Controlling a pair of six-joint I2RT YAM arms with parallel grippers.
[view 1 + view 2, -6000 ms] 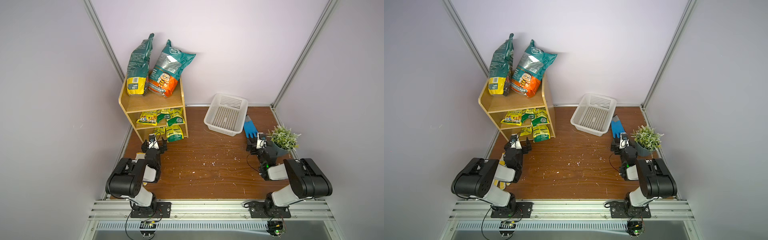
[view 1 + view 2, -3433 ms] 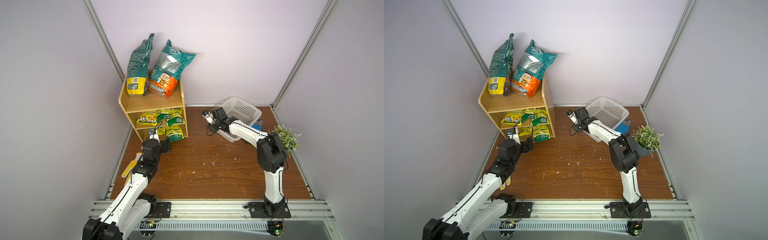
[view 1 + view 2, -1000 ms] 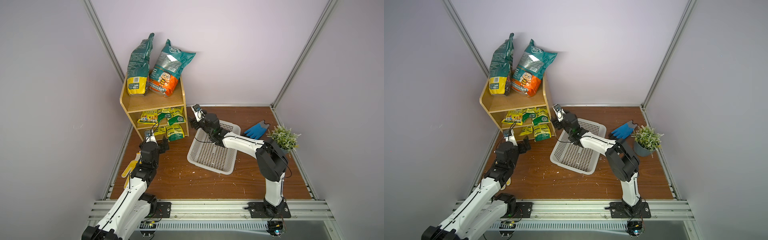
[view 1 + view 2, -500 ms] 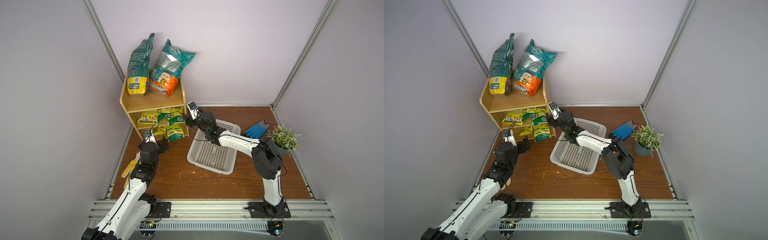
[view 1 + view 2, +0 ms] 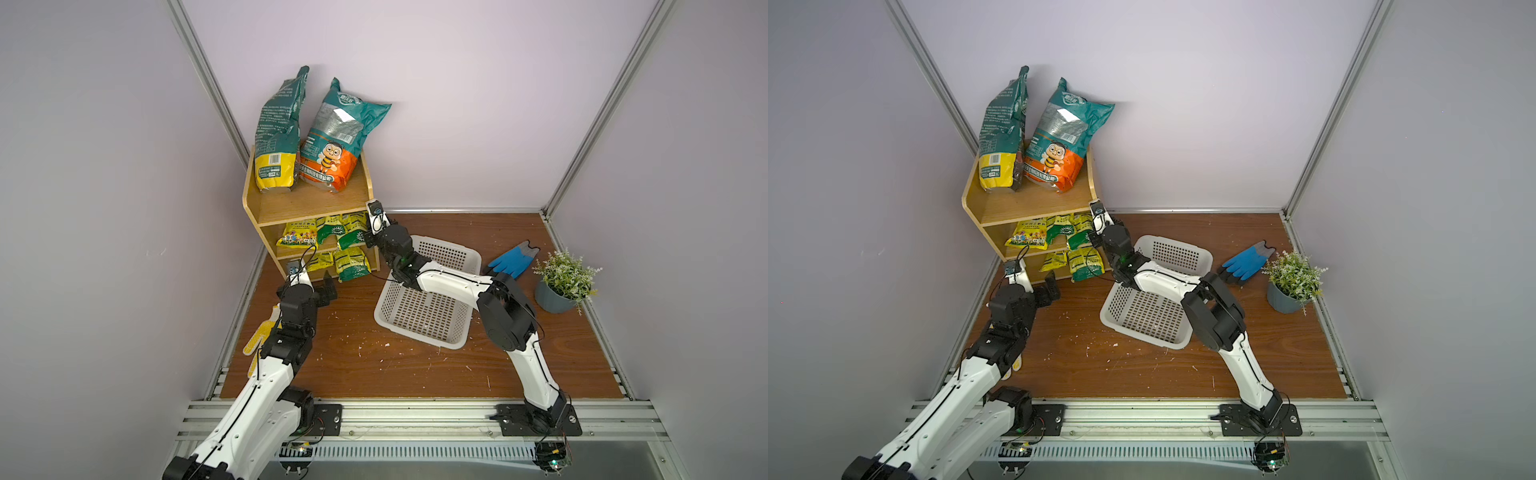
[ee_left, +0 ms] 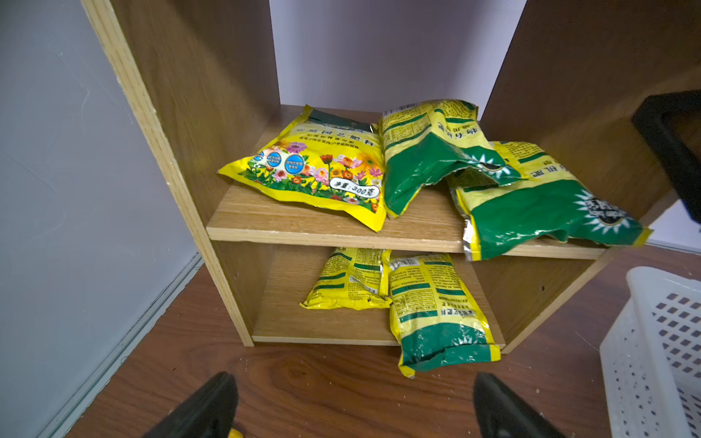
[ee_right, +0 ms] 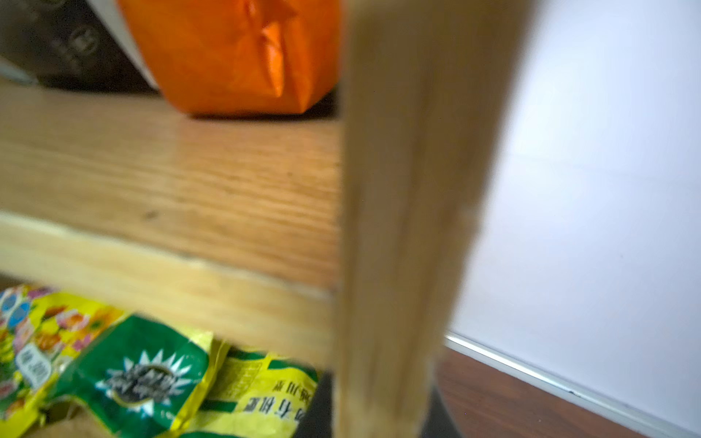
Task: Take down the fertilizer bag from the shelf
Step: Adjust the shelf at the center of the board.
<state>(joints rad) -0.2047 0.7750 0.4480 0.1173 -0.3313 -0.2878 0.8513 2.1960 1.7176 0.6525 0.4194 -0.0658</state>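
Lilac corner, teal-orange fertilizer bag (image 5: pixel 337 139) atop shelf (image 5: pixel 308 206)

Blurred shelf (image 7: pixel 409 212) upright masking right claw (image 7: pixel 375 413), left claw (image 6: pixel 354 379) cropped by frame edge, lower-left yellow glove (image 5: pixel 255 340) half under arm

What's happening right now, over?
Left tool open, before bottom tier. Right tool clamped on shelf side panel. Fertilizer bags all shelved, none held. White basket beside shelf.

Right tool (image 5: pixel 1095 236) sits against the side of the shelf (image 5: pixel 1034 204).
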